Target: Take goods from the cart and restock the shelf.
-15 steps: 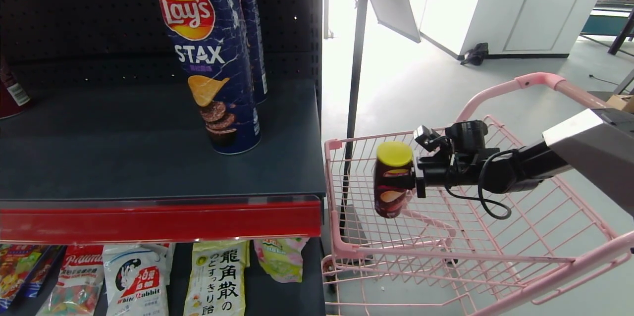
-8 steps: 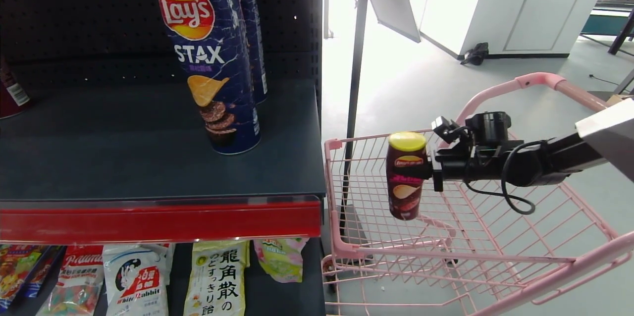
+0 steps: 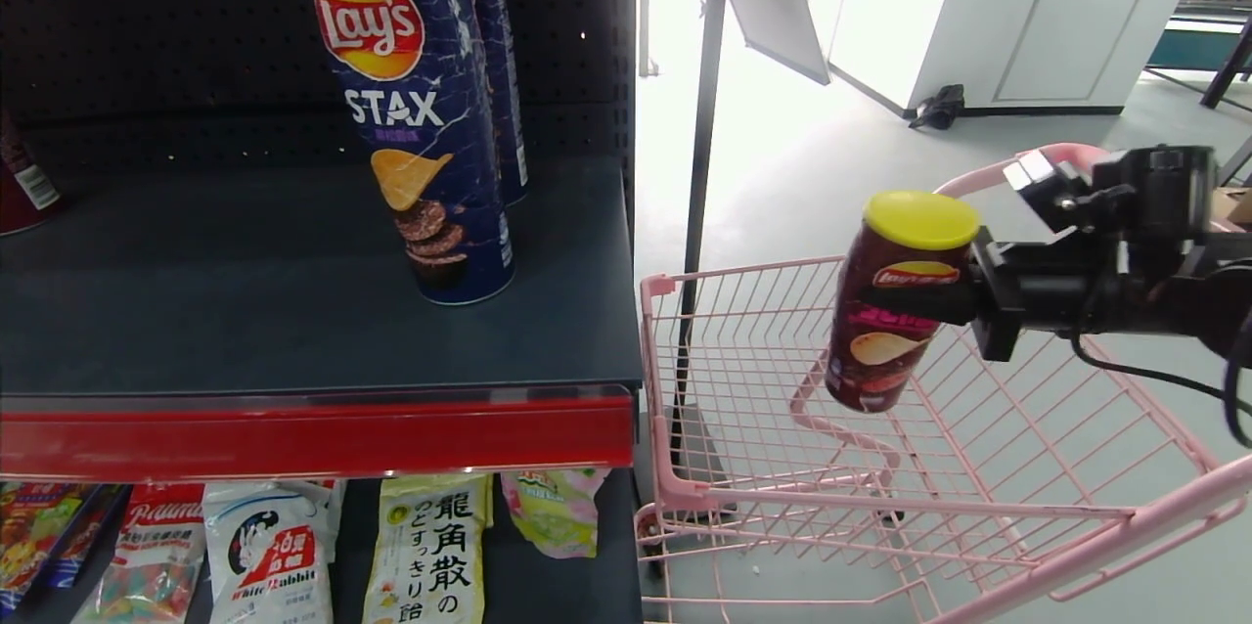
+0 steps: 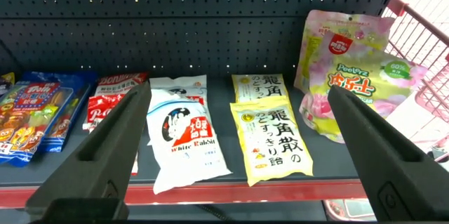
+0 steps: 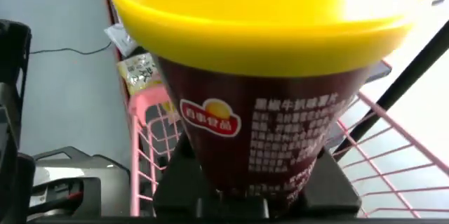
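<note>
One can is in hand, then: by which arm, and how is it held?

The maroon can (image 3: 880,360) with the yellow lid (image 3: 919,218) is clamped by the right jaws, which are closed on its upper body just under the lid. From the right wrist the same can (image 5: 259,147) is seen gripped on both sides. The left jaws are spread wide with nothing between them, and are pointed at the packets (image 4: 186,129) on the lower shelf (image 4: 224,87).

What has been altered over the last second?

The can has been raised and drawn back toward the robot's right. A second ago it hung low inside the pink cart (image 3: 880,505), with its lid barely below the far rim. Now the lid is carried just above that rim, and most of the body is still seen against the basket wires. The can is also tilted, its base swung toward the shelf side. Shelf and cart have not been shifted in the head view.

What is meant by that for the restocking?

The pick can be judged done, and the lift-out nearly so. The can has been taken farther from the upper shelf (image 3: 293,311), not nearer, so the carry across is yet to be made. A bare stretch is left there beside the tall blue can (image 3: 421,145), and placement on it seems likely. The tilt would have to be corrected before the can is set down, or it could be toppled.
</note>
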Tool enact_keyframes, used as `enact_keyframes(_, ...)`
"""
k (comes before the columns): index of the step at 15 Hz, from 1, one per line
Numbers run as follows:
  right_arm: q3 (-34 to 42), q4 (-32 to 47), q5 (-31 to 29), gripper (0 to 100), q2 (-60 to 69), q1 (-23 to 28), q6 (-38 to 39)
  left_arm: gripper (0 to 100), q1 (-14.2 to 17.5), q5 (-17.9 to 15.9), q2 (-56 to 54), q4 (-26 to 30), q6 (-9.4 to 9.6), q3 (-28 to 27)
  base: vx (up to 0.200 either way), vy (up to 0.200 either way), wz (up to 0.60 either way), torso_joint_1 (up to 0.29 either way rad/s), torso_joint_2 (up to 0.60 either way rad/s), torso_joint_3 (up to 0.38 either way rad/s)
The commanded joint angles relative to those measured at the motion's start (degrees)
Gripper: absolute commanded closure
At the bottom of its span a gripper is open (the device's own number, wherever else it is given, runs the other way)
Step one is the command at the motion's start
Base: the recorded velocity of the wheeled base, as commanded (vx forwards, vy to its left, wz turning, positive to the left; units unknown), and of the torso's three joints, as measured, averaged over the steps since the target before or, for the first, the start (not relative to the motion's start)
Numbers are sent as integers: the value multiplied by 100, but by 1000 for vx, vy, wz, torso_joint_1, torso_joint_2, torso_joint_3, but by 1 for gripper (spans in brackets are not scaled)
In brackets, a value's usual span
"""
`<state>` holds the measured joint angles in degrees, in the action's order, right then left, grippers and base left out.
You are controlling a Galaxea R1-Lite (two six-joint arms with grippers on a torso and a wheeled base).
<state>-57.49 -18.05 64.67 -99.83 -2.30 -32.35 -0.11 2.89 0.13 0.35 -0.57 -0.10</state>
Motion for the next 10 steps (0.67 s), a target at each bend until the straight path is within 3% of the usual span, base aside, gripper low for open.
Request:
enact_keyframes(1,520,12,-7,100,1457,-306,27,0,2,1,4,0,-4,1,0,0,0,0,0,0)
enact_keyframes(4,1478,30,-69,100,2213,-886,54,0,2,1,4,0,-4,1,0,0,0,0,0,0)
enact_keyframes(6,2119,21,-517,100,2547,-1580,45,0,2,1,4,0,-4,1,0,0,0,0,0,0)
enact_keyframes(10,2541,12,-1334,100,2706,-2274,-8,0,2,1,4,0,-4,1,0,0,0,0,0,0)
